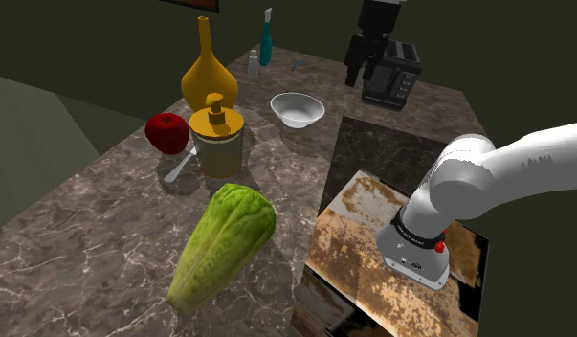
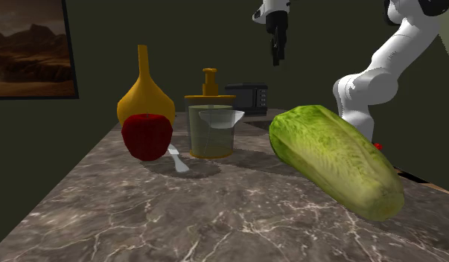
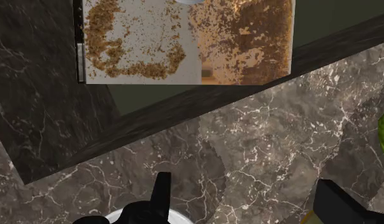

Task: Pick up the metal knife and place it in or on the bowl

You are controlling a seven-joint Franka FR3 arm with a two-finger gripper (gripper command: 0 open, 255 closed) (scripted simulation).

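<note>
The knife (image 1: 180,169) is a pale metal piece lying flat on the marble counter, between the red apple (image 1: 167,132) and an ochre lidded jar (image 1: 217,142). It also lies at the jar's foot in the second exterior view, knife (image 2: 178,160). The white bowl (image 1: 298,109) stands empty farther back, toward the shoulder view's right of the jar. My black gripper (image 1: 363,77) hangs open high above the counter, beyond the bowl and far from the knife. The wrist view has the gripper (image 3: 248,205) with its fingers wide apart and nothing between them, and a white rim (image 3: 179,217) beside one finger.
A big green lettuce (image 1: 224,244) lies in front of the jar. A yellow vase (image 1: 209,78), a teal bottle (image 1: 265,43) and a small shaker (image 1: 253,63) stand at the back. A black toaster (image 1: 392,77) sits behind the gripper. The rust-stained stand (image 1: 372,239) adjoins the counter.
</note>
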